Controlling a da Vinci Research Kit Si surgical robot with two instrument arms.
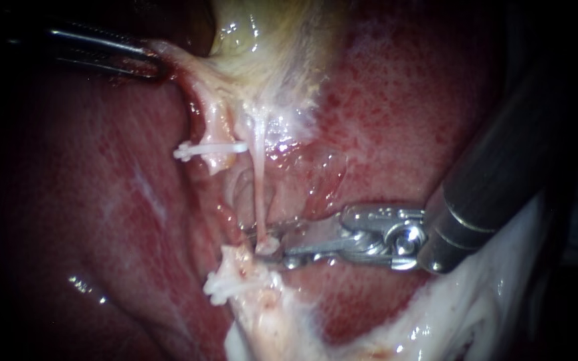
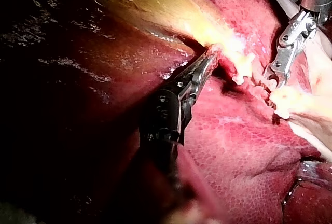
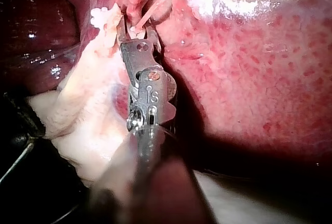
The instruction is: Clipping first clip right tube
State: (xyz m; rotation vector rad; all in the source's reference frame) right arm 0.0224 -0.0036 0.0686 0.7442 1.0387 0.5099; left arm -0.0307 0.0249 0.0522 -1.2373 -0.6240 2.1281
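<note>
At the far left of the endoscope view the left instrument (image 1: 155,61) comes in dark and slim, its shaft lost in shadow; its jaws are clamped together on the pale, stringy lower edge of the gallbladder (image 1: 262,40), which is yellow, wet and glossy. The left wrist view shows this bite more plainly, thin ridged jaws pinching the yellow-white rim from two sides. The liver (image 1: 102,200) is red, mottled and slick all round.

Next comes the left tube (image 1: 212,127), a pinkish cord with the upper clip (image 1: 209,148), a white bar, across it; below sits the lower clip (image 1: 225,284) on a ragged white stump. Just beside these the right tube (image 1: 259,187) hangs as a thin, taut, pale strand from under the gallbladder down to the right instrument (image 1: 269,246). Its bright metal jaws are closed on the tube's lower end from both sides, with a small white piece (image 1: 267,246) between them (a clip, as far as can be made out); the right wrist view shows the strand running in between the jaws from ahead, with the lower clip just beside them. The hinge is shiny steel; the dark, smooth shaft is blurred and cut off at the right edge, over white fat (image 1: 476,314).
</note>
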